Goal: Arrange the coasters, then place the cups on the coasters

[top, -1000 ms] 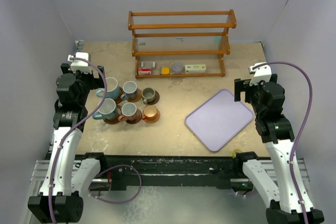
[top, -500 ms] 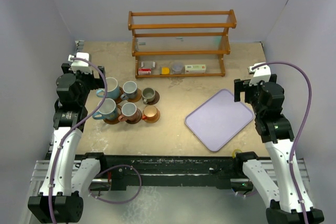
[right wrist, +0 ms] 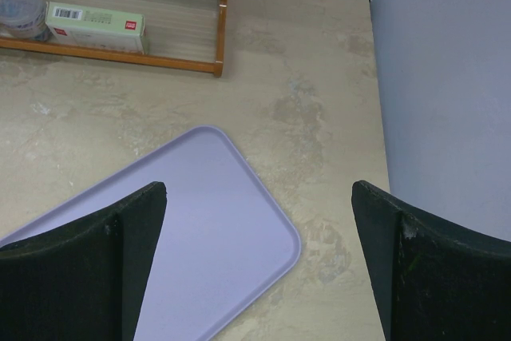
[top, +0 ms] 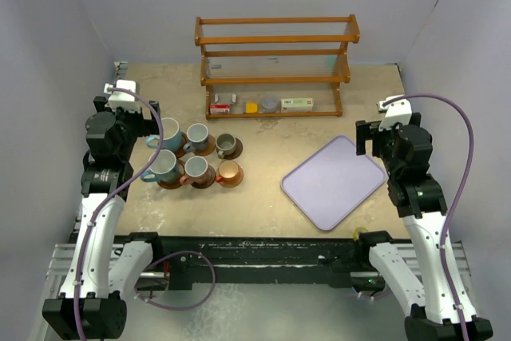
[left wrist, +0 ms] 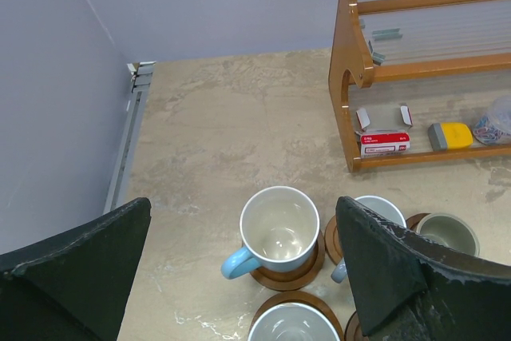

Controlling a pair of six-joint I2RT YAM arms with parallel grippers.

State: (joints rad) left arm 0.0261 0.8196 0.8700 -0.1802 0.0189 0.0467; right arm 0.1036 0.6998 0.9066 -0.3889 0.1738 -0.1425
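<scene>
Six handled ceramic mugs with pale insides stand in two rows of three on the left half of the beige counter. Each sits on a round brown wooden coaster. The two large light blue mugs are at the left end of the rows, and a small orange mug is at the right end of the near row.

The left end effector hangs just left of the group with its fingers spread wide and nothing between them. Its wrist view looks down on the far large light blue mug. The right end effector is also wide open and empty. It hangs over the right edge of a lavender rectangular tray, well apart from the mugs. A wooden shelf rack stands at the far side.

The mugs are probably stiff, fairly heavy for their size, glazed and so slippery, and likely to chip if knocked together. The safest hold looks like a pinch on the wall at the rim, one finger inside and one outside, on the side away from the handle. The coasters are probably light, thin and stiff. They lie flat, so only an edge gives a hold.

Compared with the frame a second earlier, nothing differs: arms, mugs and tray are in the same places.
</scene>
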